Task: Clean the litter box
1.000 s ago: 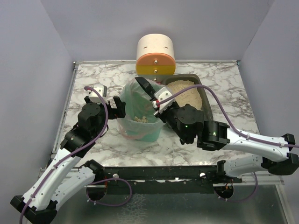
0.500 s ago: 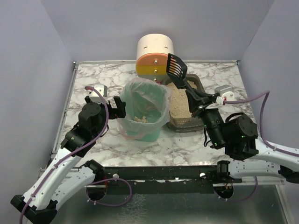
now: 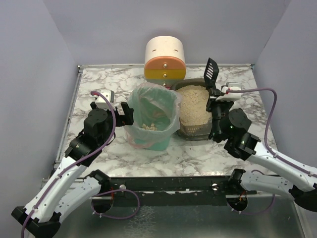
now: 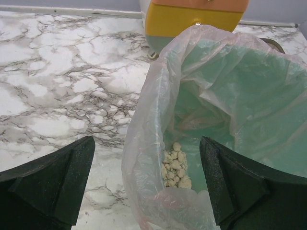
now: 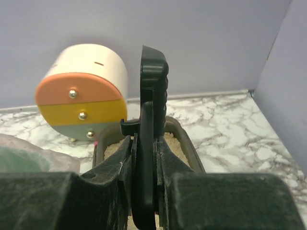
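The litter box is a dark grey tray with beige litter, right of the green bin. It also shows in the right wrist view. My right gripper is shut on the handle of a black slotted scoop, held upright and edge-on above the tray's far right side. In the right wrist view the scoop stands between the shut fingers of the right gripper. My left gripper is open at the bin's left rim. In the left wrist view the left gripper spans the clear bag's edge.
The bag-lined bin holds several pale clumps at its bottom. A cream, orange and yellow cylinder stands at the back wall, just behind bin and tray; it also shows in the right wrist view. Walls enclose three sides.
My right arm has swung the scoop from over the green bin to the right and turned it upright above the litter box. The left arm has not moved.
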